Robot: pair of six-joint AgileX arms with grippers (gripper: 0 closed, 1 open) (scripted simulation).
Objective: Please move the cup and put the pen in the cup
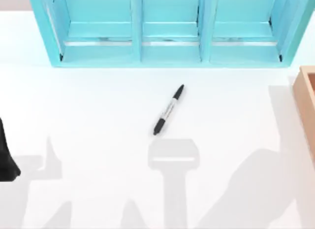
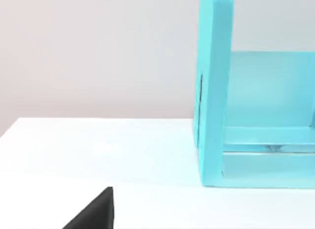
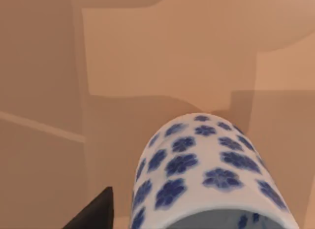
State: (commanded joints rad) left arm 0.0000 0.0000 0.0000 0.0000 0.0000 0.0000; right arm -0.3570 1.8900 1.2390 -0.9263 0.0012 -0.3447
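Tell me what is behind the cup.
Behind the cup are plain brown wooden walls. The cup itself hides whatever it stands on, and its inside cannot be judged.

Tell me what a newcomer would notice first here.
The black pen lies slanted on the white table, alone at the middle, in front of the turquoise shelf unit. In the right wrist view the blue-flowered cup looms close against tan wooden walls.
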